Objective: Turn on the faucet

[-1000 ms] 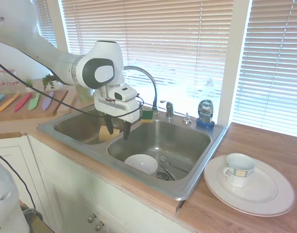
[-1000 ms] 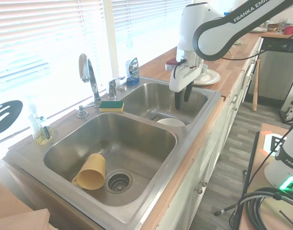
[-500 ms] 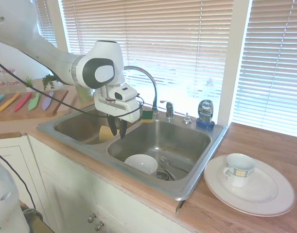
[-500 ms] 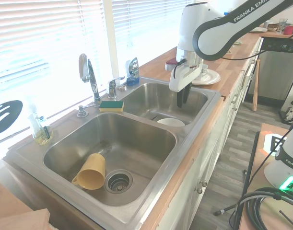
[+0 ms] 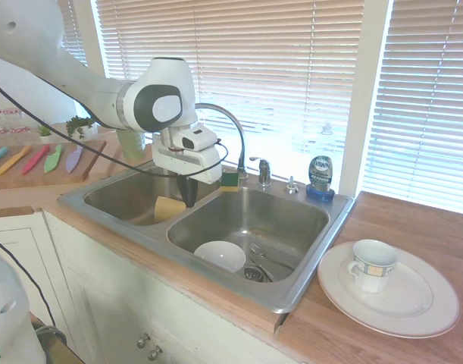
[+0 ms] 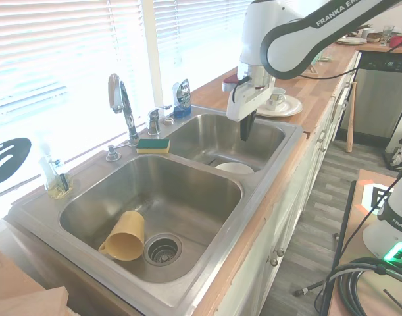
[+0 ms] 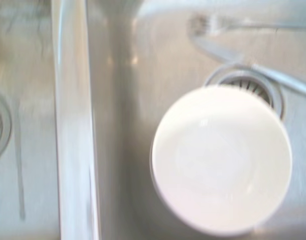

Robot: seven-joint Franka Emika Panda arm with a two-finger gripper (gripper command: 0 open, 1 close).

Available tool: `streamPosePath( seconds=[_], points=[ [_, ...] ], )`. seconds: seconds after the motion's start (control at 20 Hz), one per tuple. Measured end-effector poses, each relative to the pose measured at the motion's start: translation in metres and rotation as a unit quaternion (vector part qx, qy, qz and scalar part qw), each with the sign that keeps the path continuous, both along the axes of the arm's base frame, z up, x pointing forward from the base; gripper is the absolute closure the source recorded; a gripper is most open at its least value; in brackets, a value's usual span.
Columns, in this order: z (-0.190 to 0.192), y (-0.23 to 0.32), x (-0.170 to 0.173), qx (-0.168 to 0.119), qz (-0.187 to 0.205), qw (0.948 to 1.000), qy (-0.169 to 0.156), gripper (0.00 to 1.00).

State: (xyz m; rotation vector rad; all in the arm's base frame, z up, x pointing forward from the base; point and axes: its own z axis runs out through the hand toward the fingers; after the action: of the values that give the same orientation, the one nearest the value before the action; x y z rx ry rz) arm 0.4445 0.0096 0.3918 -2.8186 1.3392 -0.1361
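Observation:
The faucet point(image 5: 229, 117) is a thin metal gooseneck arching over the sink's back rim, with a short chrome handle post point(image 5: 263, 171) to its right. From the other side, the faucet point(image 6: 122, 99) and handle post point(image 6: 154, 119) stand by the window. My gripper point(image 5: 189, 194) hangs above the basin that holds the white bowl, close to the divider, in front of the spout and apart from it. The gripper point(image 6: 247, 126) is shut with nothing in it. In the wrist view the divider point(image 7: 72, 125) and the bowl point(image 7: 220, 160) lie below.
A double steel sink point(image 6: 253, 217) holds a white bowl point(image 5: 220, 255) and cutlery in one basin and a yellow cup point(image 6: 124, 236) in the other. A sponge point(image 5: 229, 180) and a blue soap bottle point(image 5: 320, 176) sit on the back rim. A plate point(image 5: 413, 311) with a mug point(image 5: 373, 264) sits on the counter.
The fingers have gone from open to shut. The gripper has risen a little and shifted slightly toward the faucet.

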Motion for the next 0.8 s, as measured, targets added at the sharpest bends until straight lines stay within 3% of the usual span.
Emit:
streamPosePath(
  seconds=[0.4,0.8],
  points=[
    [-0.001,0.014,0.088,-0.009,-0.016,0.9998,-0.006,1.0],
    [-0.001,-0.006,0.171,-0.014,-0.048,0.9987,-0.008,1.0]
  ],
)
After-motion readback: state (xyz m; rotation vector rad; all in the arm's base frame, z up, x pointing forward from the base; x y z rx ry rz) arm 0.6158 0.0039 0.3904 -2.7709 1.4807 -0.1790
